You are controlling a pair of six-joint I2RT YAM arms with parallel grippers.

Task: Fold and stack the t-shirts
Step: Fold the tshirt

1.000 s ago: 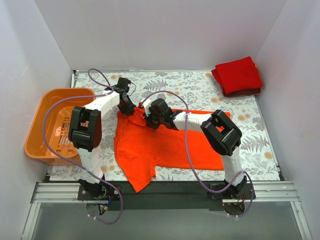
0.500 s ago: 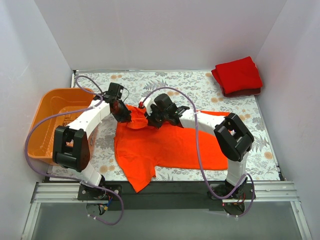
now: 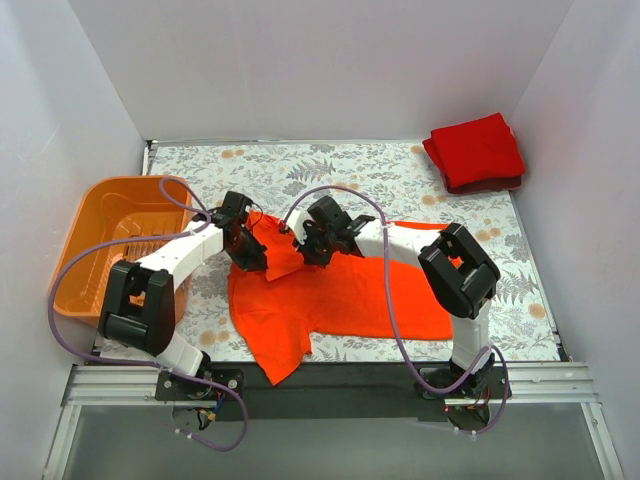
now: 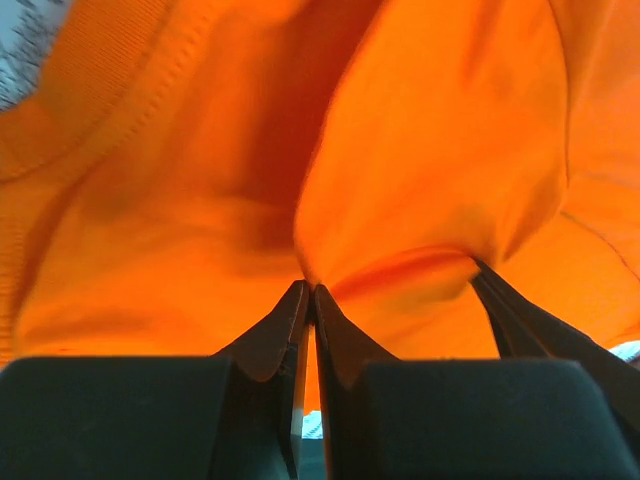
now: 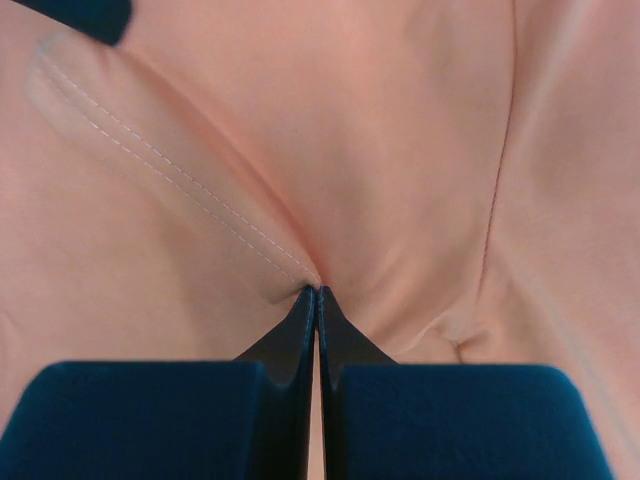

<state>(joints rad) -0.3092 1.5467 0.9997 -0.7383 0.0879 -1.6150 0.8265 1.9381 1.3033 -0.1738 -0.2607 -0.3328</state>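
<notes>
The bright orange-red t-shirt (image 3: pixel 340 295) lies spread on the patterned table, its upper left part bunched up. My left gripper (image 3: pixel 252 258) is shut on a pinch of its cloth (image 4: pixel 400 200) at the left of the bunch. My right gripper (image 3: pixel 308 250) is shut on a fold of the same shirt (image 5: pixel 330 180) a little to the right. The two grippers are close together. The deeper red t-shirt (image 3: pixel 476 151) lies folded at the far right corner of the table.
The rigid orange plastic basket (image 3: pixel 112 245) stands at the left edge of the table (image 3: pixel 350 170), beside my left arm. White walls close in the back and sides. The black rail runs along the near edge.
Both grippers have moved toward the near side with the shirt's upper edge, folding it over the shirt. The left gripper is still low over the table.
</notes>
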